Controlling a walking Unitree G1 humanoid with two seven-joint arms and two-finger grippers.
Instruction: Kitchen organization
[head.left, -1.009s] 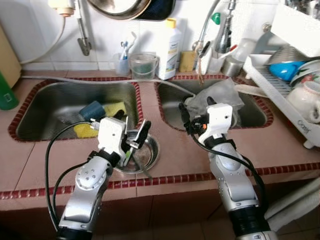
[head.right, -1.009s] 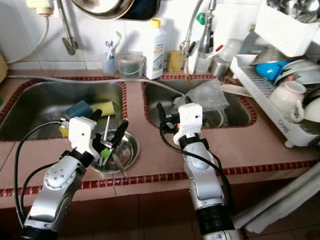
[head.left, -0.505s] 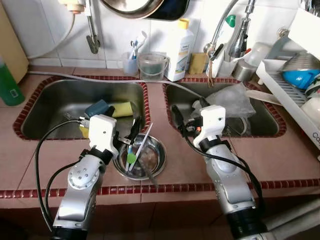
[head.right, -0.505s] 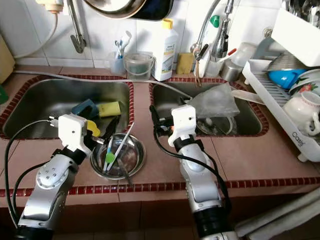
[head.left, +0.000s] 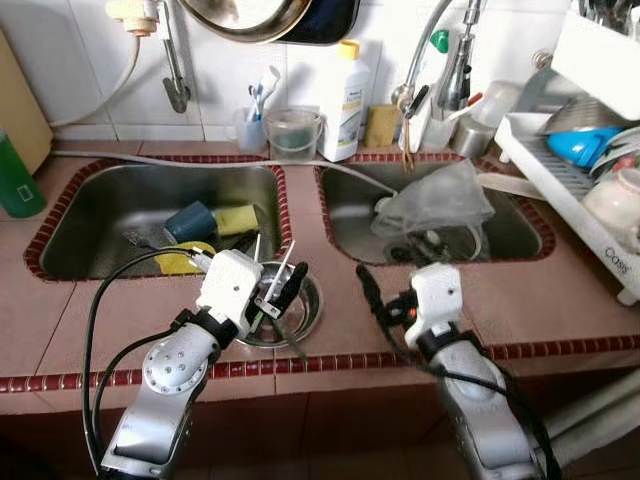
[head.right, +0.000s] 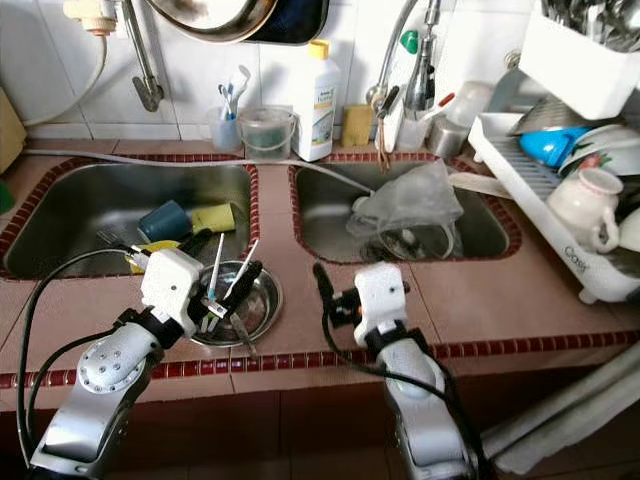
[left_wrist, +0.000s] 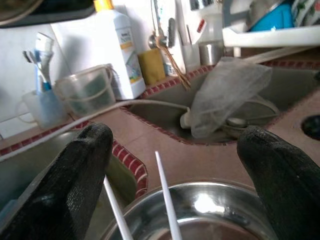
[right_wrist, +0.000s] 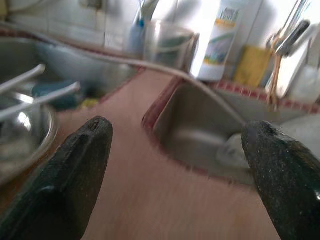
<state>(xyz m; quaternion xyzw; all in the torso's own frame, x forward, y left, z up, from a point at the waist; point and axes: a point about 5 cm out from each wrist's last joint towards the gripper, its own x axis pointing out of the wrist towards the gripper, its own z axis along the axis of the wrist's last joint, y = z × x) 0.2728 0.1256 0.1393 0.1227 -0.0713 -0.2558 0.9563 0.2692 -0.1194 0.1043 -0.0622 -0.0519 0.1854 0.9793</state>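
Behind steel bowl (head.left: 300, 312): sponge (head.left: 232, 217), cup (head.left: 189, 222) | right sink: plastic bag (head.left: 437, 197)

Tiled kitchen, bright daylight.
I see a white-tiled wall (head.left: 70, 70) behind a pinkish counter (head.left: 560, 290) with two steel sinks (head.left: 120, 205).

Two sinks (head.left: 160, 215) (head.left: 430, 215), one steel bowl (head.left: 300, 310) holding two white utensils (head.left: 280, 285), two sponges (head.left: 232, 218), one white bottle (head.left: 342, 100), one plastic bag (head.left: 435, 200), one dish rack (head.left: 570, 190).
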